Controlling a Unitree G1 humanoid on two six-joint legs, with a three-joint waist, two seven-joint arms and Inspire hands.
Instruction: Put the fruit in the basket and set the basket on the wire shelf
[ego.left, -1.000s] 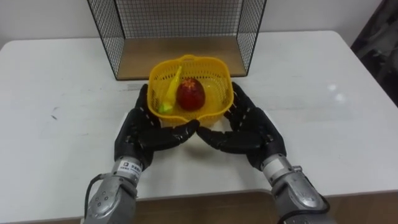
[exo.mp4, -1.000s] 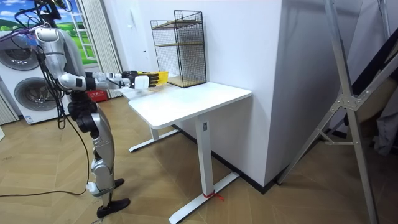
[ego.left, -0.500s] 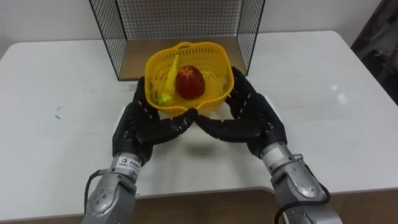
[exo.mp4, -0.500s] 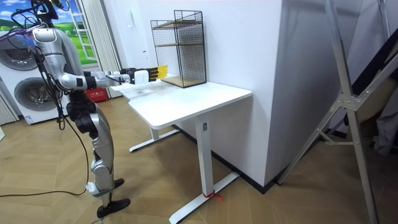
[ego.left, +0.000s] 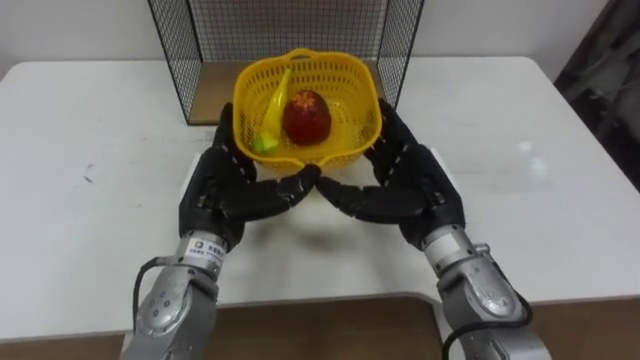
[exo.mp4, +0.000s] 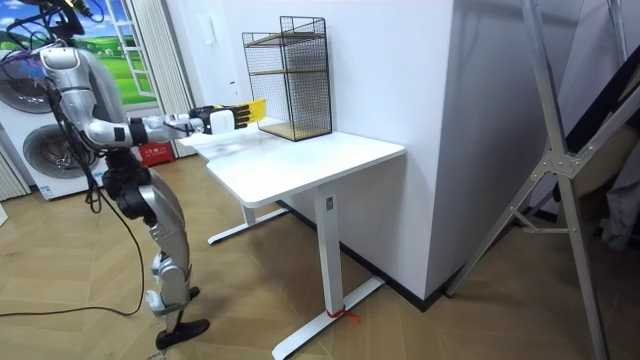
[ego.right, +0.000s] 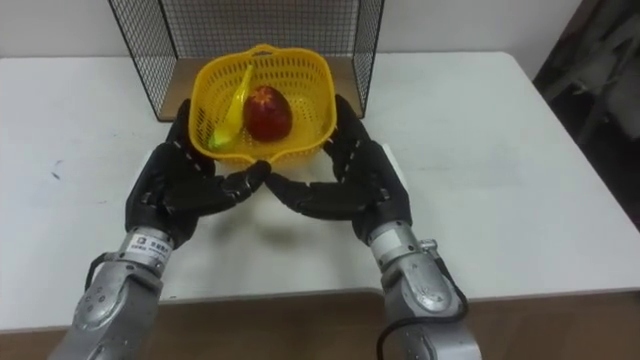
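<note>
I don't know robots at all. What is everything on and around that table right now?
Table: one, white, in front of the robot.
Wire shelf: one, black mesh with a wooden floor, at the table's far edge.
Basket: one, yellow, carried between both hands at the shelf's open front.
Red fruit: one, red, inside the basket.
Long fruit: one, yellow-green, inside the basket, left of the red fruit.
Left hand: one, black, open, against the basket's left side.
Right hand: one, black, open, against its right side.

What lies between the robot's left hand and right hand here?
The yellow basket, holding a red fruit and a banana, sits between left hand and right hand, at the wire shelf front; both eye views show it.
</note>
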